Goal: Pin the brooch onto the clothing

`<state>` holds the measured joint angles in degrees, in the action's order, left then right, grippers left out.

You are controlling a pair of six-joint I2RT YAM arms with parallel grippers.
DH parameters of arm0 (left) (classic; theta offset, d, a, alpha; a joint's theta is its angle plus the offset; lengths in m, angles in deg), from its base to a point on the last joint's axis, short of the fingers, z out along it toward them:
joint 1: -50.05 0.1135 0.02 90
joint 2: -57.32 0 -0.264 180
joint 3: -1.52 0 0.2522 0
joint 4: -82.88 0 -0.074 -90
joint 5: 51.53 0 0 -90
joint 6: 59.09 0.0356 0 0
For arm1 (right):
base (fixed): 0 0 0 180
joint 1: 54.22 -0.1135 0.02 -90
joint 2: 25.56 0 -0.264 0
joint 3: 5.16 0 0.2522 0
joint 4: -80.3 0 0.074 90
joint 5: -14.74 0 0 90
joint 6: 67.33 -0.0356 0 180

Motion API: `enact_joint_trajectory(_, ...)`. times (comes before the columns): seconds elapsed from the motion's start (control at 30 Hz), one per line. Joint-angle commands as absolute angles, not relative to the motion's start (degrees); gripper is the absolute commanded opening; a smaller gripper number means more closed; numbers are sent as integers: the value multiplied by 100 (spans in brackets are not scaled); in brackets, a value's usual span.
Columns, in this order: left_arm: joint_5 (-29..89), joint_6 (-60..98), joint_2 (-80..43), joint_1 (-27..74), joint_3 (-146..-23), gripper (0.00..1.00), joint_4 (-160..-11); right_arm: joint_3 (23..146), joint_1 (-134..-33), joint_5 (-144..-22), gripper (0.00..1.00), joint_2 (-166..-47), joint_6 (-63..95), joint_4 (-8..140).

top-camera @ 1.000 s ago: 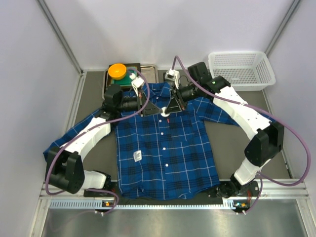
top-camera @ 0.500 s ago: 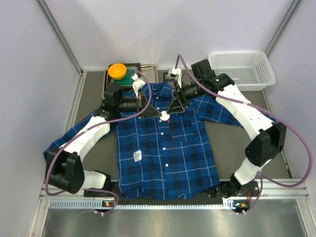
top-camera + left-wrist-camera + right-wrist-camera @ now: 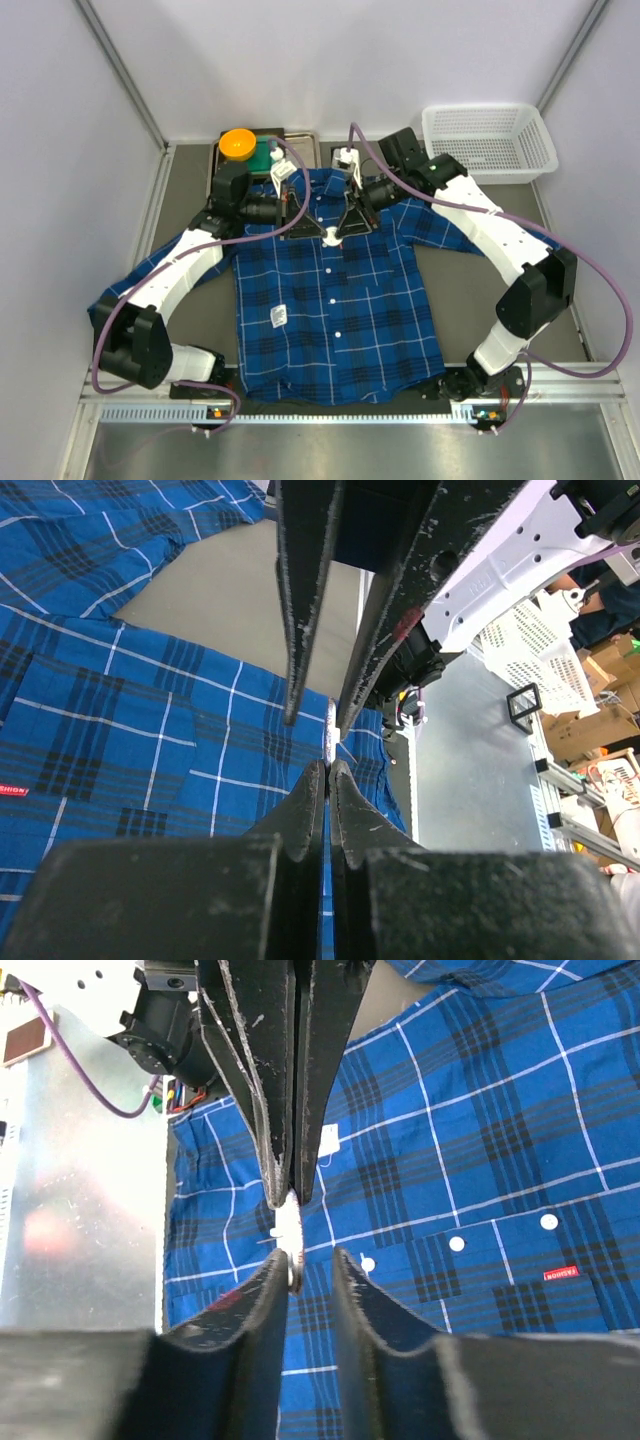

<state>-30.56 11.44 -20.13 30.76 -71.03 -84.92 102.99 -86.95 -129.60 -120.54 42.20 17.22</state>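
Observation:
The blue plaid shirt (image 3: 335, 310) lies flat, collar toward the back. Both grippers meet tip to tip above its upper chest. The brooch (image 3: 330, 237) is a small pale disc held in the air between them. In the right wrist view it (image 3: 289, 1228) is edge-on. My left gripper (image 3: 328, 765) is shut on it, and shows in the top view (image 3: 318, 232). My right gripper (image 3: 310, 1255) has its jaws apart. The brooch touches the inner face of its left finger (image 3: 270, 1280). The shirt's chest pocket with the red mark (image 3: 562, 1273) is below.
An orange round dish (image 3: 238, 143) and a green item sit on a metal tray (image 3: 300, 140) behind the collar. A white basket (image 3: 488, 140) stands at the back right. A white tag (image 3: 279, 316) lies on the shirt front. The enclosure walls are close on both sides.
Both wrists shifted slightly over the collar area. The brooch stays between the two grippers' tips. The shirt has not moved.

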Motion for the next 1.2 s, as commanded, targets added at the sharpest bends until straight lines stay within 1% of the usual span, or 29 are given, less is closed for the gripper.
enact_joint_trajectory(0.0, -3307, 1368, -2055, 3080, -7368, 0, -8486, 10343, -8823, -13098, 20, -12012, 4368, 1794)
enact_joint_trajectory(0.03, -3307, 1368, -2055, 3080, -7377, 0, -8477, 10343, -8832, -13107, 9, -12022, 4342, 1785)
enact_joint_trajectory(0.07, -3298, 1368, -2072, 3080, -7386, 0, -8477, 10378, -8832, -13133, 0, -12039, 4315, 1811)
enact_joint_trajectory(0.13, -3193, 1298, -2099, 3124, -7429, 0, -8503, 10449, -8832, -13142, 0, -12127, 4131, 1820)
enact_joint_trajectory(0.17, -3167, 1011, -2116, 3185, -7430, 1, -8755, 10571, -8814, -13168, 0, -12179, 4043, 1837)
enact_joint_trajectory(0.2, -3158, 764, -2125, 3264, -7412, 8, -8932, 10642, -8806, -13151, 0, -12215, 3860, 1881)
enact_joint_trajectory(0.23, -3166, 492, -2143, 3491, -7368, 26, -9160, 10721, -8762, -13116, 0, -12293, 3693, 1977)
enact_joint_trajectory(0.27, -3167, -129, -2169, 3606, -7307, 37, -9571, 10800, -8709, -13116, 0, -12311, 3456, 2187)
enact_joint_trajectory(0.3, -3158, -431, -2160, 3860, -7150, 43, -10367, 10774, -8509, -13168, 0, -12312, 2775, 2790)
enact_joint_trajectory(0.33, -3053, -677, -2091, 3984, -7070, 48, -10836, 10739, -8411, -13212, 0, -12286, 2359, 3231)
enact_joint_trajectory(0.37, -2965, -1028, -2055, 4099, -7000, 56, -11163, 10617, -8306, -13290, 0, -12268, 1868, 3661)
enact_joint_trajectory(0.4, -2869, -1118, -2020, 4291, -6886, 58, -11645, 10538, -8104, -13300, 0, -12242, 1028, 4562)
enact_joint_trajectory(0.43, -2650, -1163, -1950, 4345, -6850, 60, -11737, 10441, -8024, -13248, 0, -12163, 602, 5015)
enact_joint_trajectory(0.47, -2561, -1189, -1923, 4389, -6806, 61, -11798, 10136, -7945, -13204, 0, -12093, 154, 5498)
enact_joint_trajectory(0.5, -2473, -1198, -1897, 4407, -6771, 61, -11956, 9915, -7814, -13125, 0, -11996, -799, 6756)
enact_joint_trajectory(0.53, -2350, -1233, -1827, 4407, -6692, 61, -12192, 9408, -7769, -12889, 0, -11917, -1305, 7360)
enact_joint_trajectory(0.6, -1982, -1724, -1756, 4390, -6245, 62, -12964, 9062, -7724, -12625, 0, -11706, -2315, 8329)
enact_joint_trajectory(0.63, -1841, -1804, -1747, 4390, -6226, 62, -12977, 8886, -7742, -12423, 0, -11688, -2590, 8916)
enact_joint_trajectory(0.7, -1550, -2032, -1817, 4311, -6243, 62, -13264, 8858, -7786, -12325, 0, -11696, -3066, 9124)
enact_joint_trajectory(0.87, -1137, -2164, -2011, 3942, -6454, 61, -13547, 8674, -7927, -12035, 0, -11521, -3331, 9387)
enact_joint_trajectory(0.97, -935, -2227, -2081, 3618, -6445, 60, -13461, 8603, -7970, -12026, 0, -11459, -3472, 9527)
enact_joint_trajectory(1.17, -662, -2130, -2090, 3344, -6533, 57, -13434, 8401, -8041, -11999, 0, -11292, -3595, 9633)
